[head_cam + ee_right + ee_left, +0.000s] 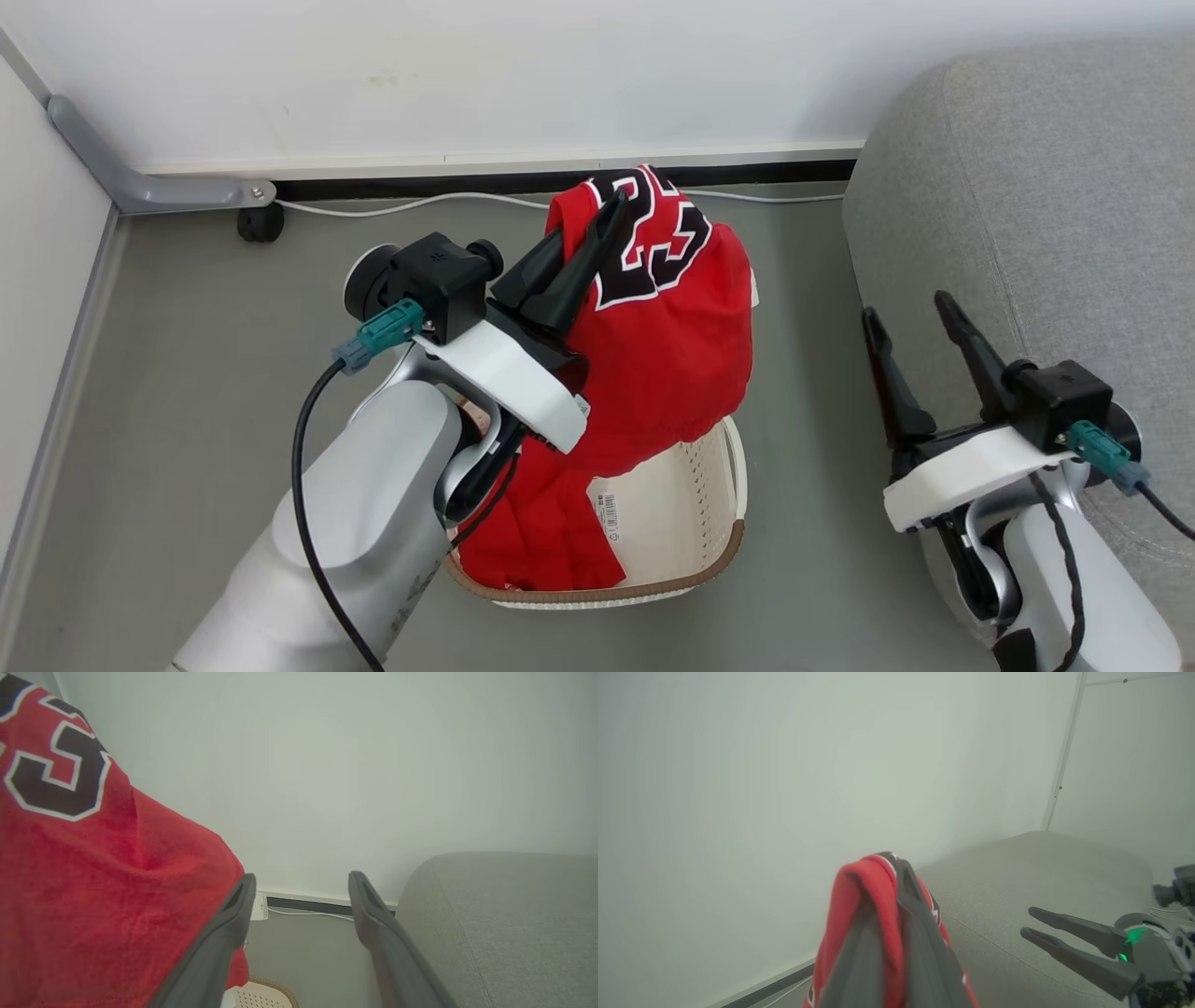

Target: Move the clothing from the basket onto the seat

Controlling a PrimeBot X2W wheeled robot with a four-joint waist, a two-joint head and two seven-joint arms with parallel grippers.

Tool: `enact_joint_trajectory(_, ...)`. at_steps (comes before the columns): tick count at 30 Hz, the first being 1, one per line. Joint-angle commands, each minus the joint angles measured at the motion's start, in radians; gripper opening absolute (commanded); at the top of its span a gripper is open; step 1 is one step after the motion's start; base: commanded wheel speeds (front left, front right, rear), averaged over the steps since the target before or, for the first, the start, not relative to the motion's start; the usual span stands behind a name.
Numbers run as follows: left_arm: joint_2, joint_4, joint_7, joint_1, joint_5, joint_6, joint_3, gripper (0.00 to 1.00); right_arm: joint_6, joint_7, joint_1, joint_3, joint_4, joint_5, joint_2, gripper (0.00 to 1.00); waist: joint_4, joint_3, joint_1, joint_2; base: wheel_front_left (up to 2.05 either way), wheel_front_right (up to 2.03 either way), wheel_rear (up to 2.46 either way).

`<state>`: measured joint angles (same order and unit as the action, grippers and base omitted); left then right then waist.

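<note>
- Jersey [672, 336] held up above basket [719, 523], hanging from L gripper [611, 210]; dark "23" w/ white edging faces head cam.
- L fingers closed, pinching a fold at top of jersey; L wrist view has red cloth bunched between the two fingers.
- Jersey's lower part drapes down over basket's far side; can't tell if it touches rim.
- Plain red garment [532, 532] lies in basket, on robot's left half; barcode sticker [608, 511] just beside it on bare bottom.
- R gripper [907, 310] open, fingers spread, nothing between them; sits right of basket, at near edge of seat [1055, 187].
- R wrist view: jersey at left, seat at right, strip of floor between the fingers.
- Seat: grey fabric, just right of basket, apart from it.
- Basket stands on grey floor [187, 373] near wall; white cable [420, 201] runs along skirting behind.
</note>
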<state>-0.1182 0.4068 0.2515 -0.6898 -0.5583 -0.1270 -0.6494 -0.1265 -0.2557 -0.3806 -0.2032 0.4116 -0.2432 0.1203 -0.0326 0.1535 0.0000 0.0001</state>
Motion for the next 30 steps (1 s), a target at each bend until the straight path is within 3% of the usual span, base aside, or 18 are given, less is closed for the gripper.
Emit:
enact_joint_trajectory(1, -0.023, -0.031, 0.01, -0.053, 0.003, -0.004, 0.032, 0.0, -0.004, -0.006, -0.024, -0.044, -0.021, -0.015, 0.011, 1.0, 0.0, 0.0, 0.0, -0.0001, 0.0, 0.0, 0.0)
enact_joint_trajectory(14, -0.019, -0.05, 0.01, -0.058, -0.001, -0.004, 0.019, 0.0, -0.004, -0.006, -0.233, -0.441, 0.009, -0.208, 0.177, 1.0, 0.002, 0.003, 0.0, -0.0001, 0.0, 0.0, 0.0)
enact_joint_trajectory(23, -0.012, -0.06, 0.01, -0.058, 0.003, -0.004, 0.003, 0.0, -0.004, -0.006, -0.465, -0.795, 0.056, -0.409, 0.307, 1.0, 0.022, 0.008, 0.0, -0.0001, 0.0, 0.0, 0.0)
enact_joint_trajectory(30, -0.002, -0.067, 0.01, -0.06, 0.001, -0.004, -0.031, 0.0, -0.004, 0.05, -0.627, -1.043, 0.049, -0.581, 0.37, 1.0, 0.04, 0.02, 0.0, -0.0001, 0.0, 0.0, 0.0)
